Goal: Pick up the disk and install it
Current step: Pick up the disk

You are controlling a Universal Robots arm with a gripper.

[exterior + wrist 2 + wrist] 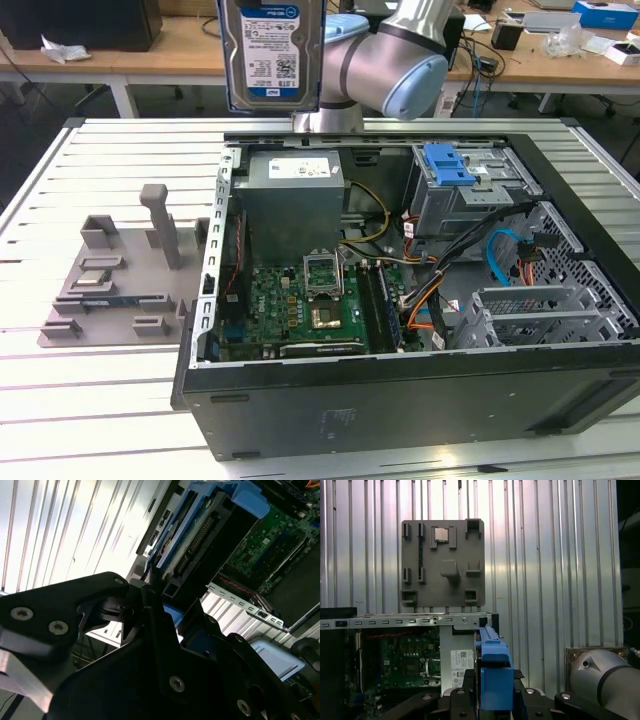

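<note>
The disk (pixel 270 50), silver with a blue-and-white label, hangs upright high above the open computer case (pixel 400 400), over the grey power supply (pixel 293 200). In the first wrist view its blue side rail (pixel 494 672) sits clamped between the black fingers of my gripper (pixel 495 695). In the second wrist view my gripper (pixel 162 607) is shut on the disk (pixel 200 535), whose dark connector edge and blue rails point toward the case. The drive cage with a blue latch (pixel 447 165) stands at the case's far corner on the exterior view's right.
A grey fixture plate (pixel 120 280) with posts and slots lies on the slatted table on the exterior view's left of the case. The motherboard (pixel 300 300), cables (pixel 500 260) and metal bays (pixel 540 310) fill the case. The arm's elbow (pixel 400 60) is behind the case.
</note>
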